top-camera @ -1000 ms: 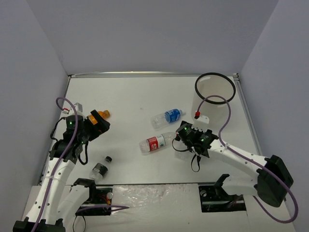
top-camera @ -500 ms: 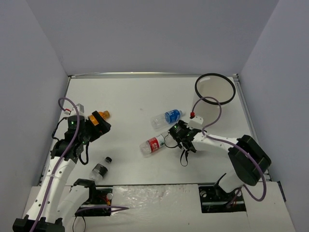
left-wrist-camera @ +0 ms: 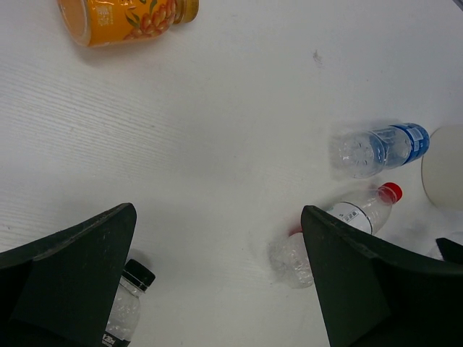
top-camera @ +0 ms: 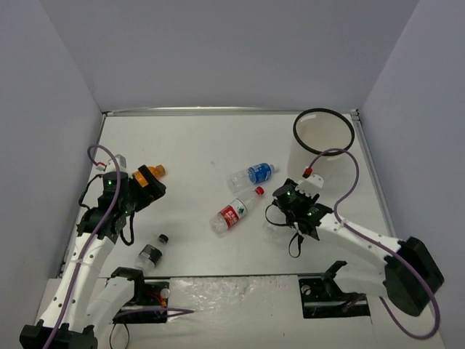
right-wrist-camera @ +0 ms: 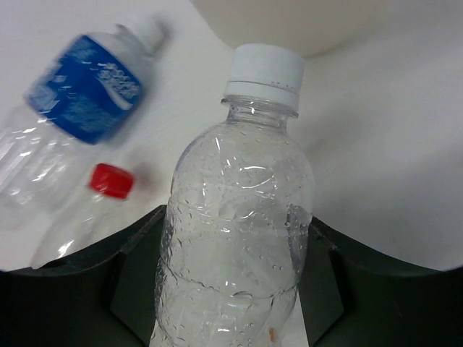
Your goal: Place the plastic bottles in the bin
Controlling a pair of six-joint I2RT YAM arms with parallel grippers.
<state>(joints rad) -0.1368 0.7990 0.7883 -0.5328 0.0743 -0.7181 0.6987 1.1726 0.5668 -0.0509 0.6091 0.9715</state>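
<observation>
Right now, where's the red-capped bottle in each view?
Top external: red-capped bottle lies mid-table, cap toward the right arm.
Left wrist: lower right, cap pointing up-right.
Right wrist: lower left, blurred, beside the plain clear bottle held between the right fingers.
Shared landmark: the blue-labelled bottle, just above it in every view.

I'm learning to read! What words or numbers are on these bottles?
Blue label: white print, too blurred to read.
Red label: too small to read.
Orange bottle: label print too small to read.
Black-cap bottle: too small to read.
Plain bottle: no words.
So nothing is readable.
</observation>
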